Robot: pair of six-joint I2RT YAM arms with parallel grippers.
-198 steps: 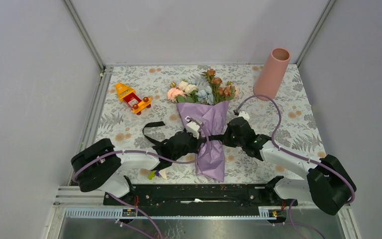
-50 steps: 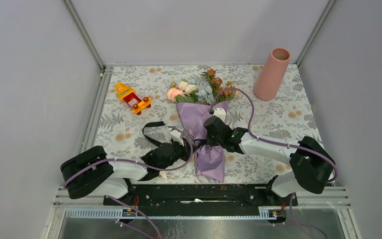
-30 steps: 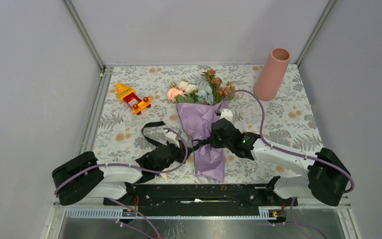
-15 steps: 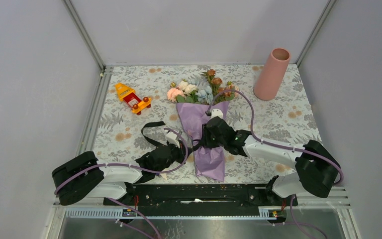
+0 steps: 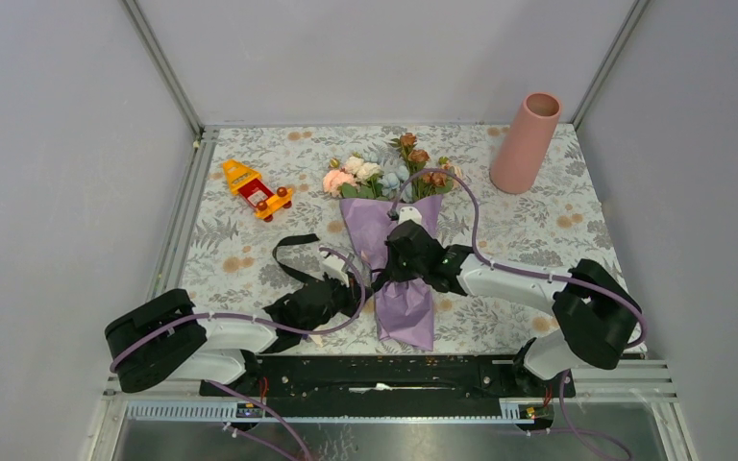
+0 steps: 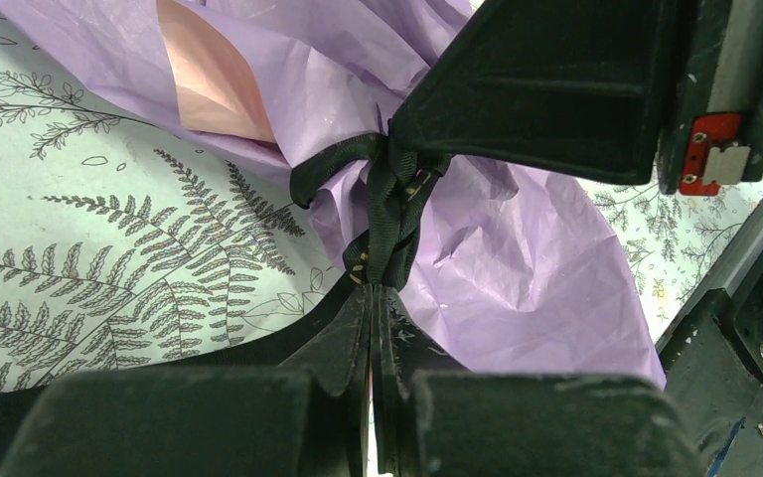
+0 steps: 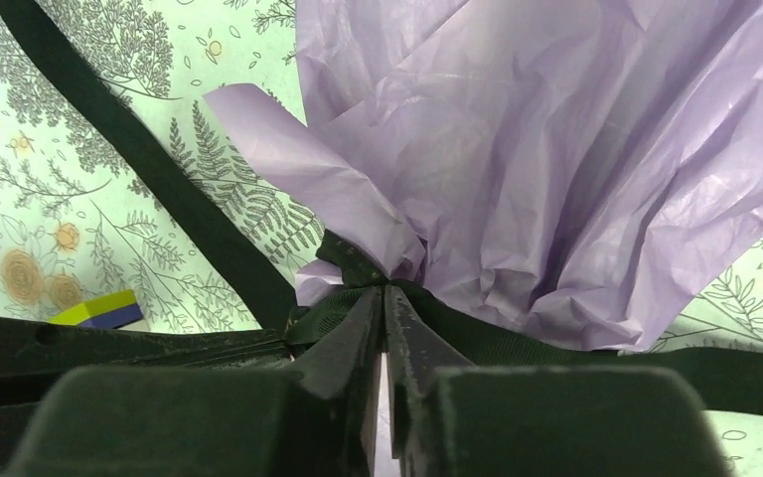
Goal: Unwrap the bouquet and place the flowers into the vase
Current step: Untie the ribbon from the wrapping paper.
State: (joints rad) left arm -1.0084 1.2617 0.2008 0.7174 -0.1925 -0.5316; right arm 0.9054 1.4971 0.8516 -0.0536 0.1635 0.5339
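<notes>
On the tabletop (image 5: 548,240), centre-left: left gripper (image 6: 370,293) pinched fully closed on the black ribbon (image 6: 389,214) just below its knot. Bouquet (image 5: 405,312) lies flat, wrapped in purple paper, flowers (image 5: 384,175) toward the far edge. Right gripper (image 7: 384,293) clamped narrow on the ribbon at the knot. Vase (image 5: 525,142) upright, far-right corner.

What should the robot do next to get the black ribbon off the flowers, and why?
Probably the left gripper should pull gently back, away from the bouquet. Its jaws are shut on a strand of the black ribbon leading into the knot, and the right gripper pinches the ribbon beside the knot, so it could steady things while the tie loosens.
</notes>
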